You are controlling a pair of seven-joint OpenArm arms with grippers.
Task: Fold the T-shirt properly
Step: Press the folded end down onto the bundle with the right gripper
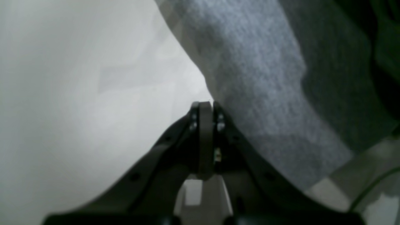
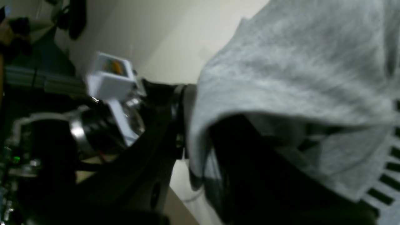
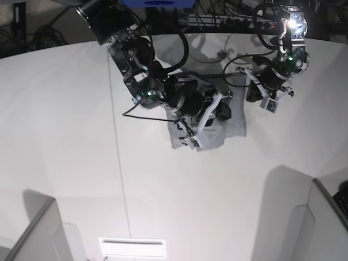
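T-shirt [image 3: 209, 125]: bunched at worktop [image 3: 65, 136] centre. Right gripper [image 2: 187, 125] pinches its edge, lifting for a fold (lettering underneath). Left gripper [image 1: 206, 104], two o'clock: jaws pressed together, empty.

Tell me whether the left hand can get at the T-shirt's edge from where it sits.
Probably yes: the left hand, shut and empty, hovers right beside the T-shirt over bare table, with nothing between.

We see a broad white surface [image 3: 65, 136] with a thin dark seam running down it, dark clutter and cables behind. Grey panels [image 3: 38, 234] rise at both lower corners, under bright overhead light.
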